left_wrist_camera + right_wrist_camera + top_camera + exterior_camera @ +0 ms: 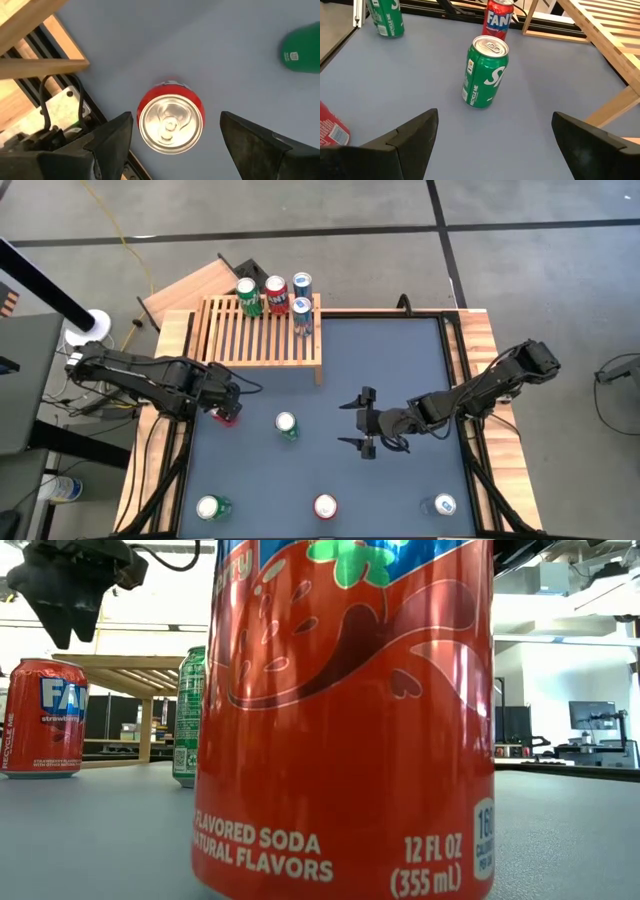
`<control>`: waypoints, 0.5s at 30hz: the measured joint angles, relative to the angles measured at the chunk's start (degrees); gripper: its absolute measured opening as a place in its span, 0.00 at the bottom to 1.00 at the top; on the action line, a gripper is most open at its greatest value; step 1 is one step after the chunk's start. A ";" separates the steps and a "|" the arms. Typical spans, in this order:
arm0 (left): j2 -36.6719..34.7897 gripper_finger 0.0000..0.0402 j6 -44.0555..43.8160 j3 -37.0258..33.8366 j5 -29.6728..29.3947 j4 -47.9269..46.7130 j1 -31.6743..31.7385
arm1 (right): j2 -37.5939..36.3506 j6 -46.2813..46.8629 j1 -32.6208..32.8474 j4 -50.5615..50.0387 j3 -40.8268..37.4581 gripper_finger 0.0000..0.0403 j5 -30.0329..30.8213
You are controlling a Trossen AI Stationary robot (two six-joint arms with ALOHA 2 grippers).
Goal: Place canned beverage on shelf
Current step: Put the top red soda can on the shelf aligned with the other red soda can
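A red can (171, 122) stands upright on the blue-grey table in front of the shelf (262, 330), a slatted light-wood rack at the far left with several cans on top. My left gripper (175, 137) hangs open above this can, pointing down, a finger to either side of its top and clear of it; the low view shows the gripper (70, 590) above the can (42, 718). A green can (485, 72) stands mid-table. My right gripper (362, 422) waits open to the right of it, pointing toward it (495, 135).
Three more cans stand along the near edge: green (212, 507), red (325, 506), blue (444, 505). The red one fills the low view (345, 710). A plain wooden board (190, 288) lies behind the shelf. Wooden rails (480, 350) border the table's sides.
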 joint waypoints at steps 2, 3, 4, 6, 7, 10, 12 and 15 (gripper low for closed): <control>0.00 0.72 0.10 0.00 1.13 0.05 0.00 | 0.00 0.00 0.00 0.00 0.00 0.94 0.00; 0.01 0.72 0.81 0.00 1.47 0.05 0.00 | 0.00 -0.02 -0.02 0.00 0.00 0.94 0.00; 0.00 0.72 1.23 0.00 1.67 0.03 0.00 | 0.00 -0.32 0.00 0.00 0.00 0.94 0.00; 0.00 0.72 1.57 0.00 1.60 0.01 0.00 | 0.00 -0.70 0.00 -0.01 0.00 0.94 0.00; 0.00 0.72 1.76 0.00 1.47 0.03 0.00 | 0.00 -0.71 -0.03 0.00 0.00 0.94 0.00; 0.00 0.72 2.32 0.00 1.31 0.01 0.00 | 0.00 -0.85 -0.39 0.00 0.00 0.94 -0.02; 0.00 0.74 2.65 0.00 1.35 0.03 0.01 | 0.00 -0.85 -0.47 0.00 0.00 0.94 -0.02; 0.00 0.77 3.99 0.00 1.29 0.03 0.00 | 0.00 -0.85 -0.76 0.00 0.00 0.94 -0.02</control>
